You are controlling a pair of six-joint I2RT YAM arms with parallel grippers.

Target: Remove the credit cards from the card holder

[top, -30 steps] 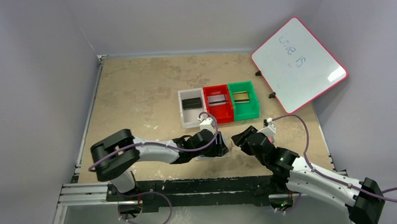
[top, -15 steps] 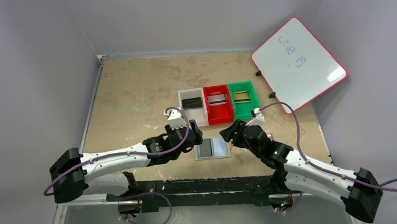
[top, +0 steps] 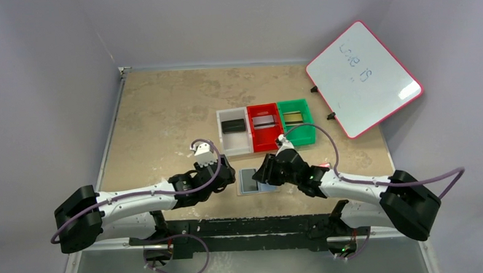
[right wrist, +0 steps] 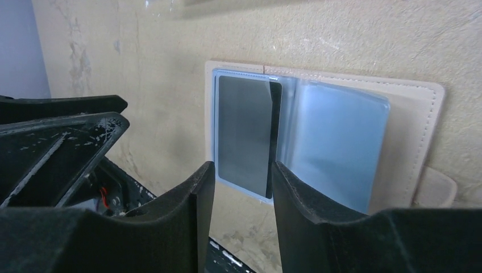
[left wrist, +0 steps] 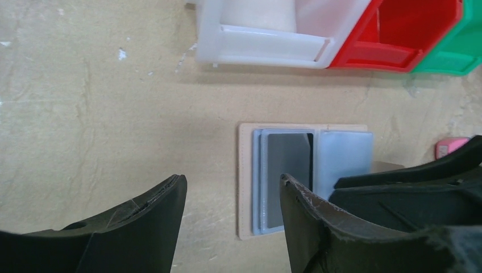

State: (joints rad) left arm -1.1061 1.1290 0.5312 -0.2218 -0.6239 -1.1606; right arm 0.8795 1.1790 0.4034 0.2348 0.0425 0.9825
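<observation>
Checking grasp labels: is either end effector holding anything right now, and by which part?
Nothing held. The left end effector and right end effector are both open and empty, by the open tan-beige bifold card holder.

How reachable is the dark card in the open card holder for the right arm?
Probably yes: the card holder lies open, the dark card faces up, and the right gripper hovers directly over it, jaws apart.

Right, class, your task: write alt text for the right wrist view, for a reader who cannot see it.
An open tan card holder lies flat on a beige table, a dark card in its left-hand pocket. The right gripper is open in the foreground, its two black fingers either side of that card's near edge.
</observation>
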